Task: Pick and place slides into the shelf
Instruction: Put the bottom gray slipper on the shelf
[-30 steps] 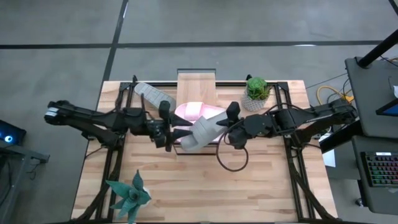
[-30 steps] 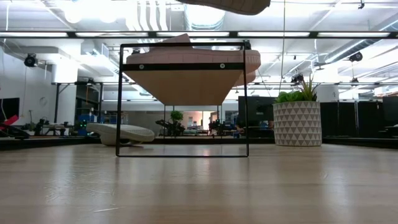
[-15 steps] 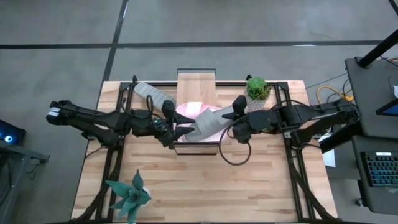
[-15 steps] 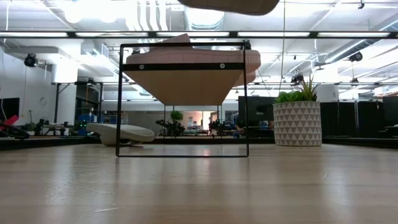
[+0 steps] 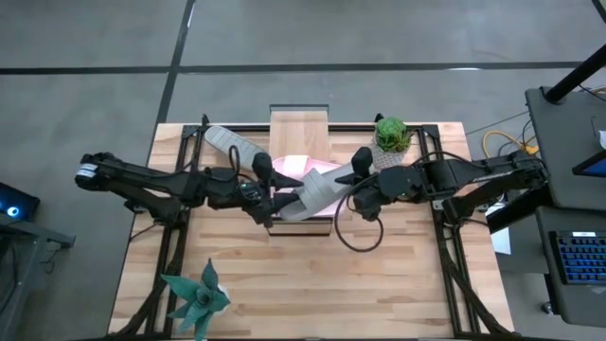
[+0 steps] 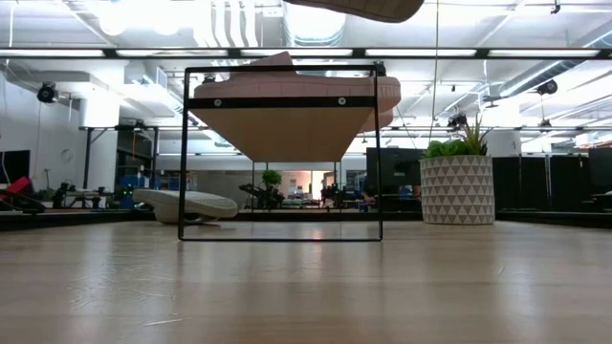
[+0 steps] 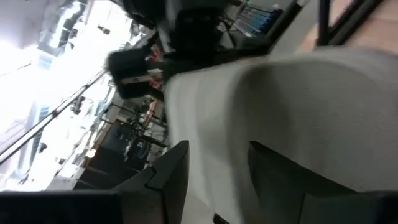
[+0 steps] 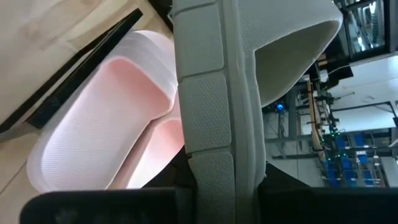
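Crowding the shelf (image 5: 299,128): pink slides (image 5: 290,169), potted plant (image 5: 391,135) beside.

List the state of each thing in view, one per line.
Held grey slide: aloft over the shelf, gripped at one end.
Other grey slide: lying on the table.
Pink slides: on the shelf.
Shelf: upright.
Left gripper: part open at the slide.
Right gripper: shut on it.
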`<state>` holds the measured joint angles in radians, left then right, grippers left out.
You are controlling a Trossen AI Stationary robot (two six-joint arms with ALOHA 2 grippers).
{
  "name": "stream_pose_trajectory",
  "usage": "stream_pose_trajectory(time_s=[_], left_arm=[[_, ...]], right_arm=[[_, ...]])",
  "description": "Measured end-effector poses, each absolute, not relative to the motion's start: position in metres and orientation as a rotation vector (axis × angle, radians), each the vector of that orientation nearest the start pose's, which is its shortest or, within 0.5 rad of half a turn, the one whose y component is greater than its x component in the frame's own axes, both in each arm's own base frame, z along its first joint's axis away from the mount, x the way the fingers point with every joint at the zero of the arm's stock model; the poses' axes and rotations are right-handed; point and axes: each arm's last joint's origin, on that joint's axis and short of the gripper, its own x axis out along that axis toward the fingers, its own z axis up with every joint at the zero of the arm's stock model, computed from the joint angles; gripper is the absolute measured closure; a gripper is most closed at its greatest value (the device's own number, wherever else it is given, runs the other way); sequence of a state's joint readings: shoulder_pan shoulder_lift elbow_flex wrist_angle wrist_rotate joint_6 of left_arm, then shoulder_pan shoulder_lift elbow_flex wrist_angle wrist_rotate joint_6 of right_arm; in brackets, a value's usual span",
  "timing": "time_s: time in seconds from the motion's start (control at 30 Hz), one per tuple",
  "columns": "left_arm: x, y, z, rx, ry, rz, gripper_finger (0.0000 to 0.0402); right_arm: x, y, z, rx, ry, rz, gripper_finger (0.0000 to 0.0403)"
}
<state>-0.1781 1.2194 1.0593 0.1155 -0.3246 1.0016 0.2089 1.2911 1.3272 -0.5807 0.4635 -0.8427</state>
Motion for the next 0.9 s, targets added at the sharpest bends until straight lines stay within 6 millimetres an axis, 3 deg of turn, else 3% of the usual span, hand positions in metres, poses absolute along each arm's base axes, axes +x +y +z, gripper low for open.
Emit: stream_pose_trajectory(time_s=[0.17, 0.4, 0.63, 0.77, 0.9], left_arm=[[0.276, -0.039, 0.372, 1.042, 0.094, 0.163, 0.0272], [0.278, -0.04, 0.372, 1.06, 0.085, 0.16, 0.0385], [0.277, -0.037, 0.376, 1.094, 0.112, 0.254, 0.0399], [0.273, -0.033, 0.379, 1.082, 0.174, 0.376, 0.04], [0.269, -0.031, 0.381, 1.075, 0.208, 0.43, 0.04]], right_arm=[[0.267, 0.043, 0.377, -0.995, 0.598, -0.018, 0.0358], [0.268, 0.044, 0.378, -0.98, 0.567, 0.02, 0.0358], [0.268, 0.043, 0.38, -0.95, 0.567, -0.036, 0.0356], [0.268, 0.04, 0.385, -0.91, 0.577, -0.198, 0.0295], [0.267, 0.039, 0.388, -0.908, 0.581, -0.226, 0.0229]])
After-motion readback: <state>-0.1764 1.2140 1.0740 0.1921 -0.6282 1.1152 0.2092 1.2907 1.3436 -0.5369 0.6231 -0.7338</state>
